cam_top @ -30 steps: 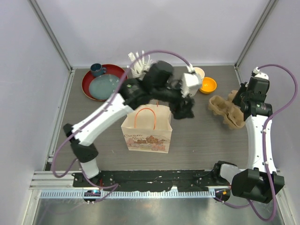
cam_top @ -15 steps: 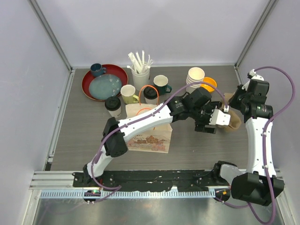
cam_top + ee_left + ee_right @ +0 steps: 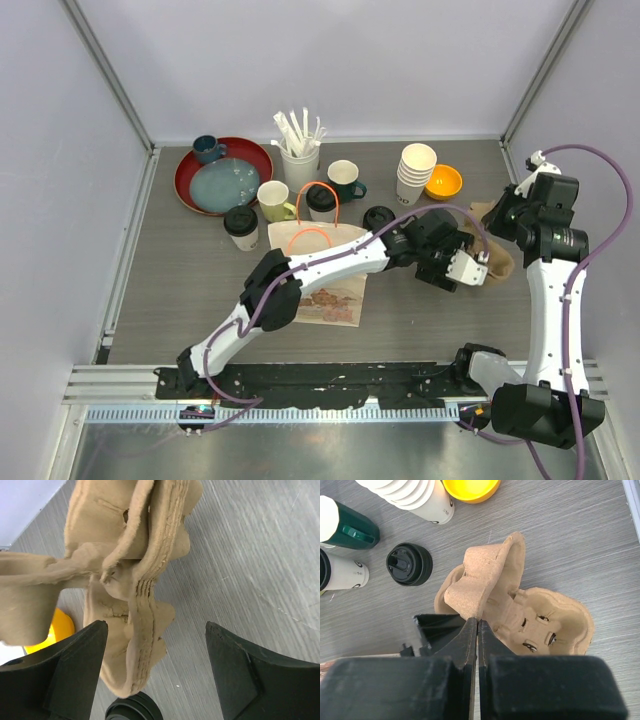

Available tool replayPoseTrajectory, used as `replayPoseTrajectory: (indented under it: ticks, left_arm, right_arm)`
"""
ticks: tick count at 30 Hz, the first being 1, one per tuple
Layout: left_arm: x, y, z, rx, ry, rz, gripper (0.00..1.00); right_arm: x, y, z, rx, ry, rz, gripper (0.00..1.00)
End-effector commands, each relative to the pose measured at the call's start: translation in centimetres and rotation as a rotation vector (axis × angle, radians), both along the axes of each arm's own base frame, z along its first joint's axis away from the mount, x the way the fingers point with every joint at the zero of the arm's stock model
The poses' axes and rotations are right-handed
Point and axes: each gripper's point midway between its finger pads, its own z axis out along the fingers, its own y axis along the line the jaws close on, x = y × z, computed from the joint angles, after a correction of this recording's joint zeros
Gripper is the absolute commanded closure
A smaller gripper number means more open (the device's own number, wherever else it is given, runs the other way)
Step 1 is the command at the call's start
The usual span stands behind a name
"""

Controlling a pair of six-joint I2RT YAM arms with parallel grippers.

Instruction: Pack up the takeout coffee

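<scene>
Paper bag (image 3: pixel 330 300): brown, upright, mouth partly covered by left arm. Pulp carrier (image 3: pixel 497 262): rough moulded fibre, tilted, right of bag; rim clamped by right gripper (image 3: pixel 477 622), fingers together. Left gripper (image 3: pixel 156 627): fingers wide apart astride carrier edge, nothing held. Left lidded cup (image 3: pixel 241 224), middle lidded cup (image 3: pixel 321 200): round black lids, upright, axes vertical, ranged behind bag; right black lid loose on table, no cup under it.

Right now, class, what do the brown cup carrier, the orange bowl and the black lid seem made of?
The cup carrier: moulded paper pulp, matte; rough fibrous surface, ragged edges. The orange bowl: probably plastic, smooth, even colour; could be glazed. The black lid: likely plastic; crisp moulded ridges, faint sheen.
</scene>
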Motion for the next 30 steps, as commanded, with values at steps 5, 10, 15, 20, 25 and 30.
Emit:
replayPoseTrajectory:
  ticks: [5, 10, 15, 20, 25, 30]
  left_arm:
    - [2.6, -1.2, -0.7, -0.022, -0.128, 0.008, 0.29]
    - [3.4, -0.6, -2.4, 0.029, -0.156, -0.011, 0.42]
    - [3.5, 0.0, -4.1, 0.07, -0.18, -0.038, 0.66]
    - [3.6, 0.1, -4.8, 0.086, -0.197, -0.044, 0.84]
    - [3.6, 0.3, -5.2, 0.106, -0.227, -0.065, 0.84]
    - [4.1, -1.0, -5.4, 0.065, -0.252, -0.042, 0.83]
  right_arm:
    - [0.2, 1.3, 3.8, 0.018, -0.129, 0.061, 0.99]
    - [0.2, 0.9, 4.2, 0.006, -0.151, 0.035, 0.99]
    - [0.3, -0.1, 4.8, -0.025, -0.169, -0.013, 0.99]
    - [1.1, -1.3, 6.4, -0.064, -0.214, -0.07, 0.99]
    - [1.4, -2.5, 8.4, -0.11, -0.257, -0.117, 0.99]
    - [0.6, -4.6, 10.2, -0.2, -0.275, -0.212, 0.99]
